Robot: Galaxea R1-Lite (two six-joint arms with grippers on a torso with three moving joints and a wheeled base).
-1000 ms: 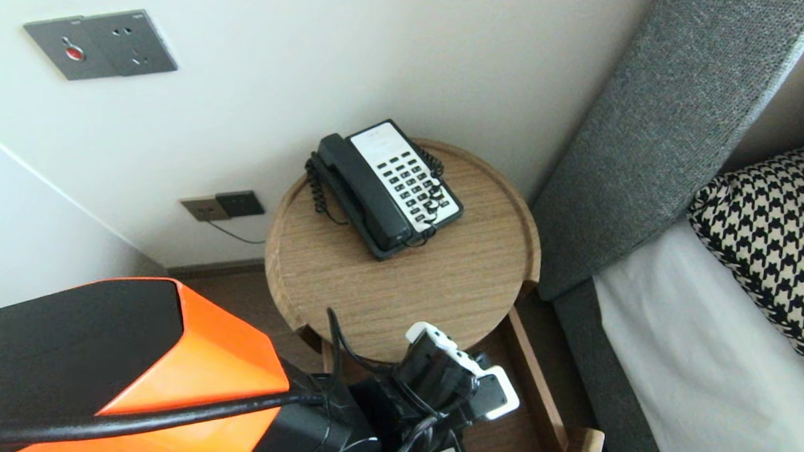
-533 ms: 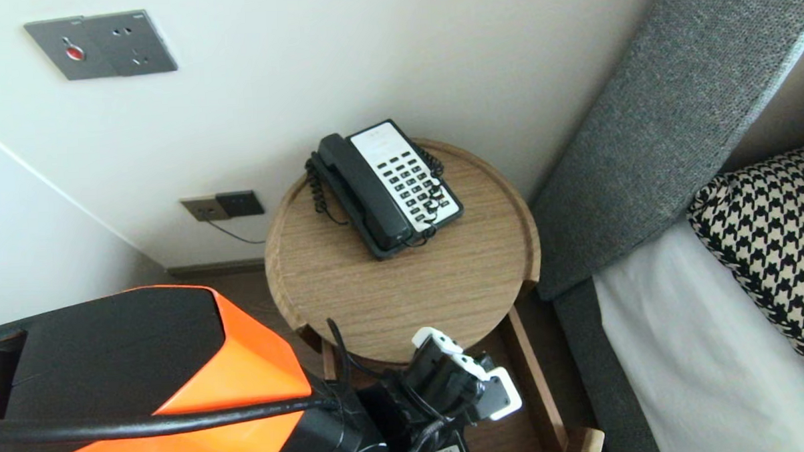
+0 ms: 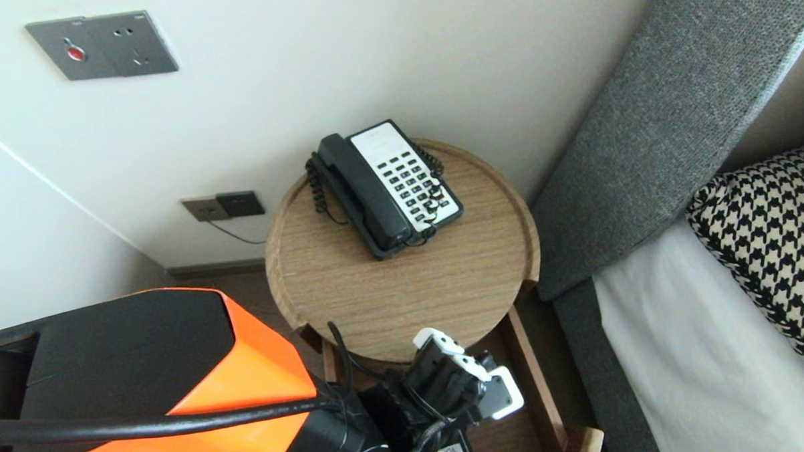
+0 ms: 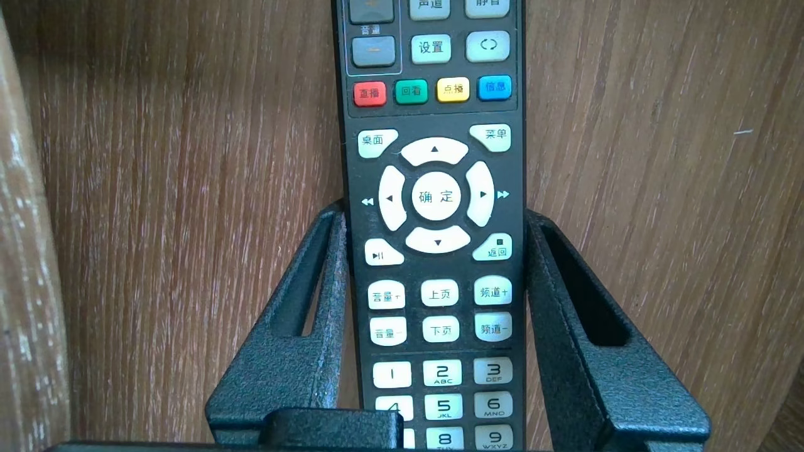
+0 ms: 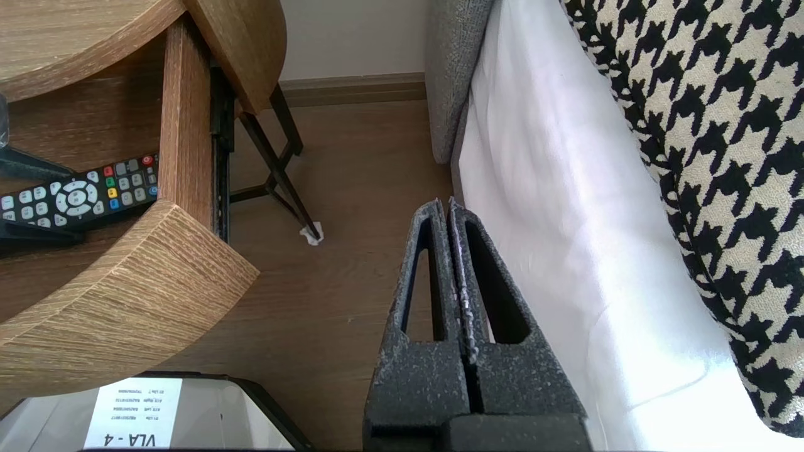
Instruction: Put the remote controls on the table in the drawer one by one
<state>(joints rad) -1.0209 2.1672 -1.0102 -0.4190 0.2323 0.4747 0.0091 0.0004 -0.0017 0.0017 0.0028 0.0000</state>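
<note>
The bed (image 3: 701, 376) filled the right side of the head view, with a grey headboard (image 3: 672, 109) and a houndstooth pillow (image 3: 770, 240) on its white sheet. Beside it stood a round wooden counter (image 3: 411, 292). Below its near edge an open drawer (image 3: 529, 382) stuck out. A black and white telephone (image 3: 387, 186) sat towards the back of the counter, close to the wall.

The left hand (image 4: 434, 212) reached down into the drawer. Its two dark fingers (image 4: 553, 282) stood about half apart, one against each long edge of a black remote control (image 4: 440, 295), which they seemed to grip. The remote lay face up, lengthwise between the fingers, over the drawer's wooden bottom. Whether it was resting on the wood or just off it I could not tell.

The right hand (image 5: 449, 207) hung parked above the floor (image 5: 352, 188) between the counter and the bed, its fingers pressed together on nothing.
</note>
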